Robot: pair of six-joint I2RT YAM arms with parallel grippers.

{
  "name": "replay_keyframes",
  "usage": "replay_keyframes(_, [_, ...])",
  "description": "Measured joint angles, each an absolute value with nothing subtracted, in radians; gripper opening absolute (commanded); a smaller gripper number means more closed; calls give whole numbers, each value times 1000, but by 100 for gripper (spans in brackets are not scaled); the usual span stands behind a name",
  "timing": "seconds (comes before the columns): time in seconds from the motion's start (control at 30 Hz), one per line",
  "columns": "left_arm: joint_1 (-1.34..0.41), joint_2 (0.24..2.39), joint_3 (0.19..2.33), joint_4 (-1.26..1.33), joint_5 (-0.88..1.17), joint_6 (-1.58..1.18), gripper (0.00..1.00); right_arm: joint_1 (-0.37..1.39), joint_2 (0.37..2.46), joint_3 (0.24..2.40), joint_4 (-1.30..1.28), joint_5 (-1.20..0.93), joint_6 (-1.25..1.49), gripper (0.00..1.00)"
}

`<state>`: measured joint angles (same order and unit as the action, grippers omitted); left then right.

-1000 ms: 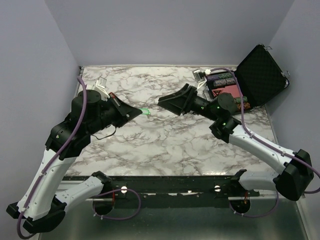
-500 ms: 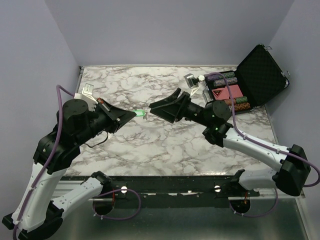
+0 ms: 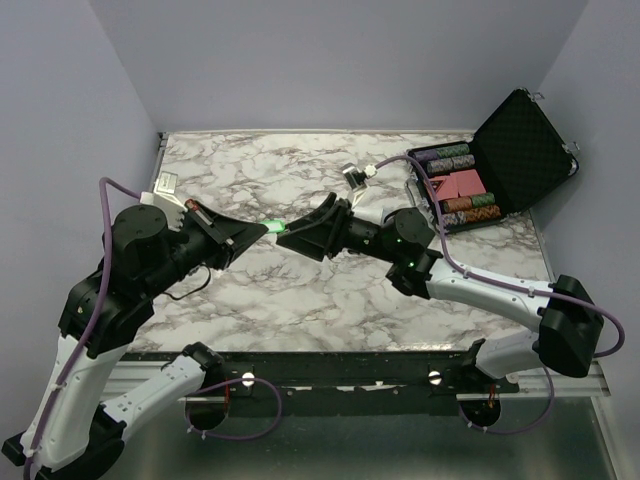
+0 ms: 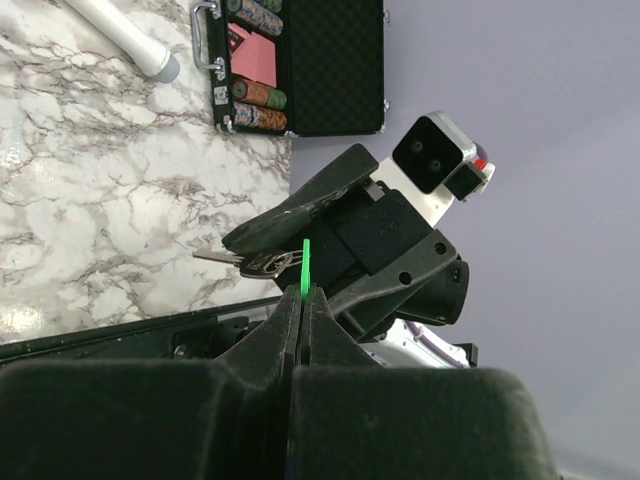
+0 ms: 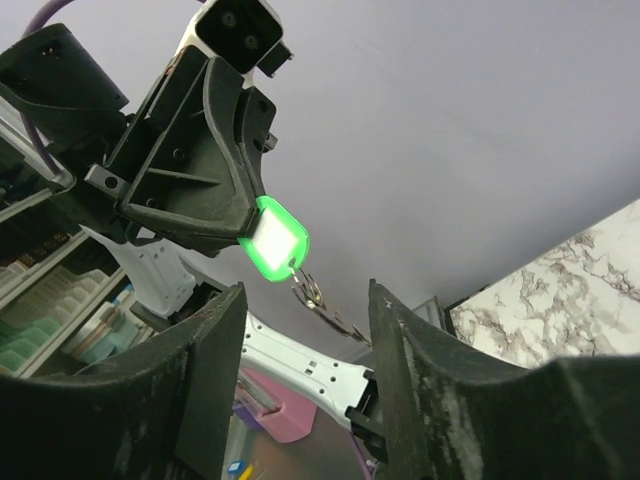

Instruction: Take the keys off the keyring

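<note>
Bright green keyring (image 5: 272,238), dull grey keys (image 4: 262,264), white grey-veined marble table (image 3: 300,290), black case (image 3: 525,130).

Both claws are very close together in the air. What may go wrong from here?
The left claw pinches only one end of the green fob, so a pull may slip it out. The keys hang loose between the fingers of the open right claw; closing may miss them. The claw tips nearly meet and may collide.

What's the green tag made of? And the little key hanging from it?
The green tag looks like smooth plastic: it glows as light passes through it. The key looks like dull grey metal, thin and flat, on a thin ring, probably metal too.
</note>
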<state>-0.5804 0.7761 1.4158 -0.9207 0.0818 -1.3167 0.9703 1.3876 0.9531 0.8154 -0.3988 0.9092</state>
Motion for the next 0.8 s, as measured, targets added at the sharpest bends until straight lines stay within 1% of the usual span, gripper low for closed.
replay_keyframes(0.07, [-580,767,1416,-921,78,-1322,0,974,1388,954,816,-395,904,53])
replay_keyframes(0.27, [-580,744,1416,-920,68,-1336,0,975,1388,955,839,-379,893,38])
replay_keyframes(0.37, [-580,736,1413,-914,62,-1343,0,976,1387,955,852,-378,890,33])
replay_keyframes(0.67, [-580,698,1388,-912,33,-1366,0,979,1387,955,874,-378,892,33])
replay_keyframes(0.7, [-580,693,1383,-908,32,-1370,0,981,1387,955,875,-378,892,35])
replay_keyframes(0.77, [-580,689,1378,-907,31,-1373,0,982,1387,955,875,-378,892,43])
replay_keyframes(0.8, [-580,689,1376,-907,30,-1375,0,983,1387,955,875,-378,894,44])
